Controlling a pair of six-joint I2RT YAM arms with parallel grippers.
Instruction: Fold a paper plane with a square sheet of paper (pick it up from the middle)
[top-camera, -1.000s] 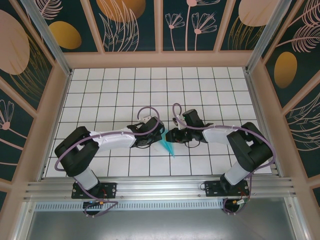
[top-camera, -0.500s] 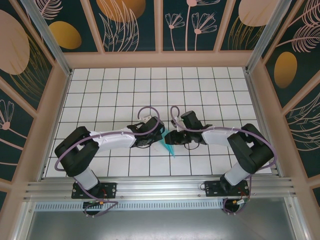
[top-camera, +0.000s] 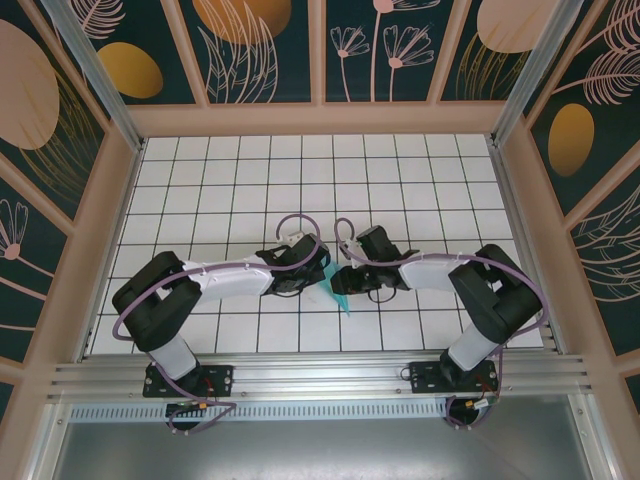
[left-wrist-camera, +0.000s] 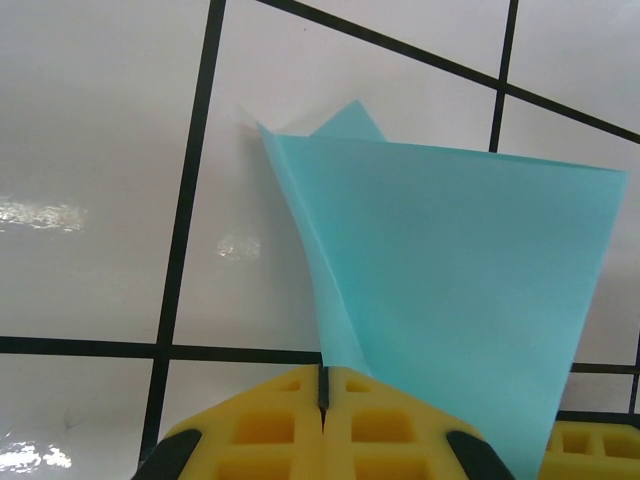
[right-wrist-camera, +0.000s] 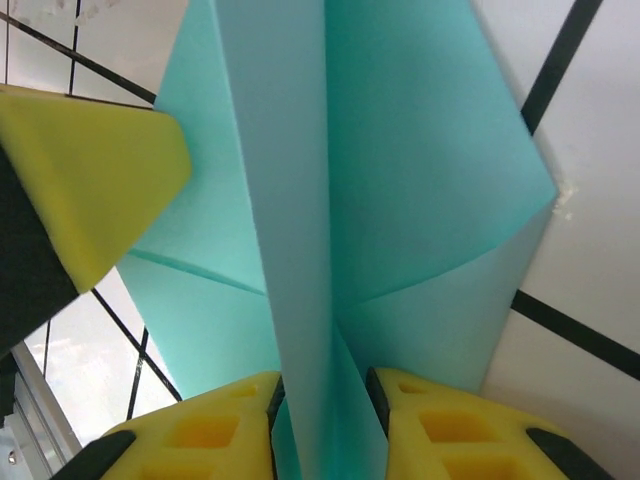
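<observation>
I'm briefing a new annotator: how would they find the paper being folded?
On the white grid table, look mid-front where the left gripper and right gripper meet. Between them sits the turquoise paper, a folded pointed wedge and the only blue-green shape there.

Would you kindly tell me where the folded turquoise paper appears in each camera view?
Top external: turquoise paper lies low and centre on the white table.
Left wrist: centre-right, widening upward from the bottom edge.
Right wrist: in the middle, its ridge running top to bottom.
Shared landmark: the table's black grid lines.
</observation>
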